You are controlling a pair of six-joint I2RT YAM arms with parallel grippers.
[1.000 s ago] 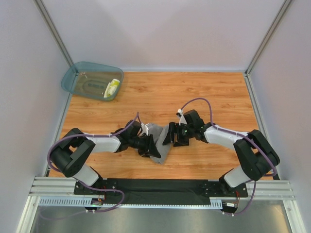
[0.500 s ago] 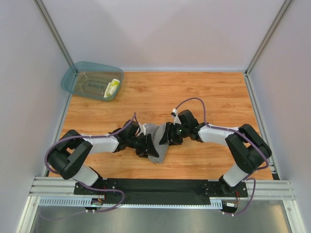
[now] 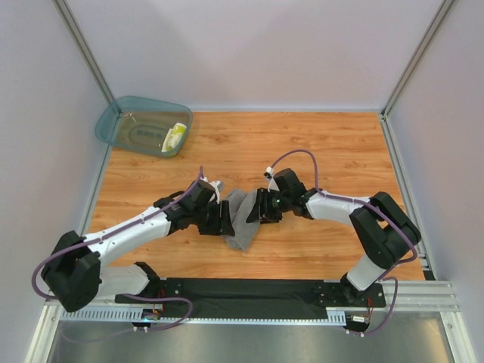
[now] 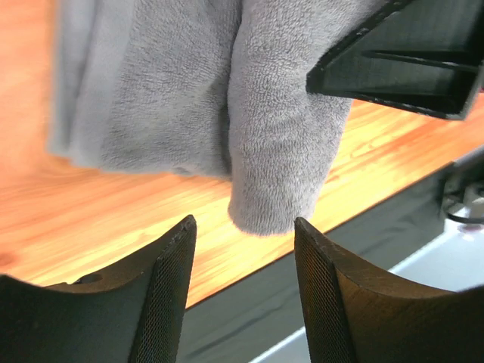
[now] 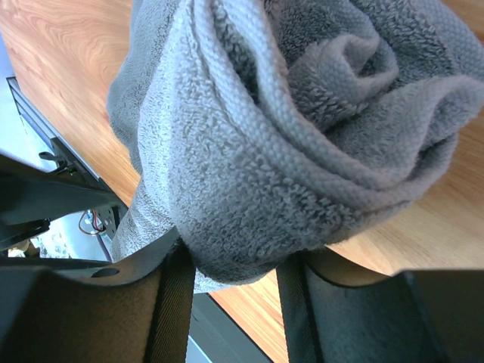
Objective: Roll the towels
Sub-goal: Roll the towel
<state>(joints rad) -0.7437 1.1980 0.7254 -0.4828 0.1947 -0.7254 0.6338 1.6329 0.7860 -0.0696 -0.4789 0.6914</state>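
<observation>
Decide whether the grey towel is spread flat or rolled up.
Rolled, at least partly: the right wrist view shows the grey towel coiled in spiral layers.

Tub (image 3: 127, 130) far-L corner; open table (image 3: 348, 151) beyond towel (image 3: 242, 228), R side

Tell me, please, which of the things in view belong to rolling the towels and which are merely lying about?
Part of the job:
- grey towel, partly rolled, gripped by the right gripper
- yellow-and-white cloth, lying in the tub

Just lying about:
- teal tub
- wooden table
</observation>
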